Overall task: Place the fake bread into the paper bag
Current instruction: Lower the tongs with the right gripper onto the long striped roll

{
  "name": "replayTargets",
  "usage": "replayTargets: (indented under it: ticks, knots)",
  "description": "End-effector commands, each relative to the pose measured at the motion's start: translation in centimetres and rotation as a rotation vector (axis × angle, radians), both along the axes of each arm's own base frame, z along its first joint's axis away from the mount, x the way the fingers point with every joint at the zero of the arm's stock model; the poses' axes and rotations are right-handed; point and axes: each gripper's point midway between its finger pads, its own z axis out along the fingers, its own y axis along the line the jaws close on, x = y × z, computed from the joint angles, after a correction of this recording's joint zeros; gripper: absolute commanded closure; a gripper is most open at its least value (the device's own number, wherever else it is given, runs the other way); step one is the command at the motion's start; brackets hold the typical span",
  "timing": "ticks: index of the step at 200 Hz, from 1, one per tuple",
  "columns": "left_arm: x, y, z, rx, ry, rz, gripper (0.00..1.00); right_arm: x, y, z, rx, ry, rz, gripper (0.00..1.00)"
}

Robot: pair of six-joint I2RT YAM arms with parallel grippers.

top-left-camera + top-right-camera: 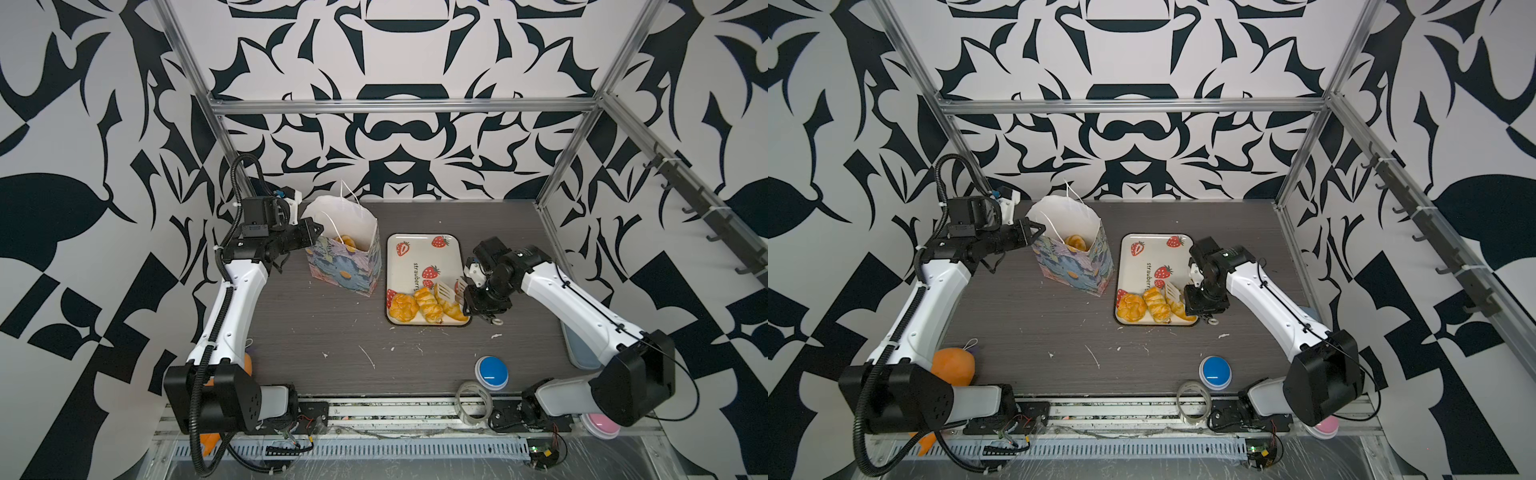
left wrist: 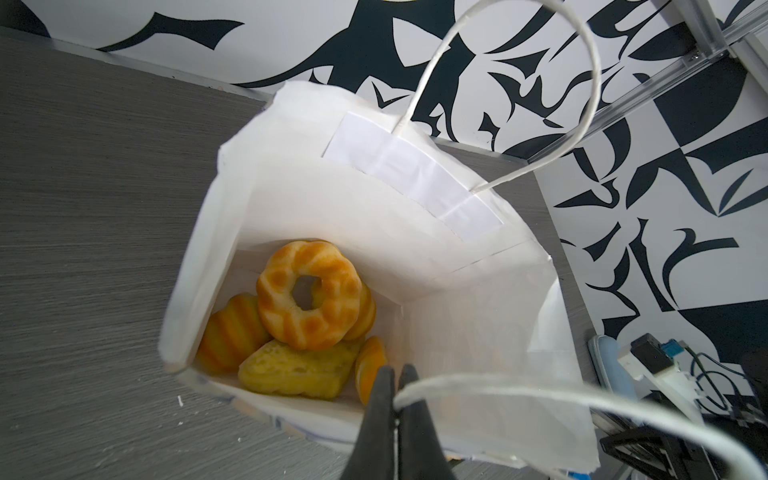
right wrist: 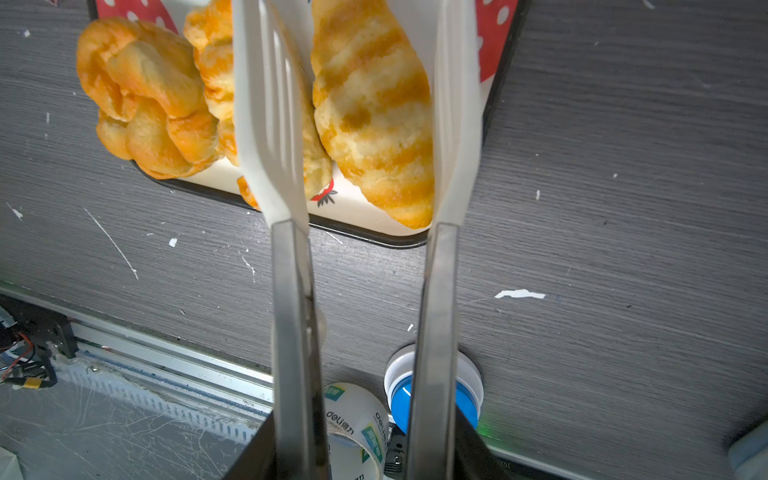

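Left tool point(image 2: 397, 376) tight on paper bag point(image 1: 345, 266) handle point(image 2: 498, 384); right tool point(image 1: 469, 299), seemingly clasped on tongs point(image 3: 291, 311), low over fake bread point(image 3: 374, 116).

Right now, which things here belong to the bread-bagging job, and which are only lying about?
For the job: paper bag; fake bread on the strawberry tray; ring pastry and others inside the bag; tongs.
Lying about: blue button; tape roll; orange toy.

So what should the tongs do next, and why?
Probably squeeze the tongs shut on the croissant. Their white tips stand apart on either side of it on the tray. The left gripper is shut on the handle of the bag, which stands open.
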Motion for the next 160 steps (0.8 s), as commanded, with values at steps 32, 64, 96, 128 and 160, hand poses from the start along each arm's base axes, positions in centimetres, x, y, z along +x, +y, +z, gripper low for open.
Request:
replayTargets:
  ticks: [32,64,96,128,160]
  knots:
    - [-0.5,-0.5,-0.4,-0.015,0.013,-0.020,0.98,0.4,0.0,-0.1,0.003,-0.002,-0.018,0.50]
    - [-0.5,-0.5,-0.4,-0.016,0.015,-0.021,0.98,0.6,0.0,-0.3,0.003,0.002,-0.025,0.50]
    - [-0.5,-0.5,-0.4,-0.019,0.015,-0.022,0.98,0.7,0.1,-0.5,0.008,0.006,-0.029,0.50]
    - [-0.4,-0.5,-0.4,-0.017,0.016,-0.020,0.98,0.8,0.3,-1.0,0.013,0.023,-0.033,0.50]
    - [-0.4,-0.5,-0.5,-0.018,0.017,-0.022,0.98,0.9,0.6,-1.2,0.024,0.034,-0.031,0.50]
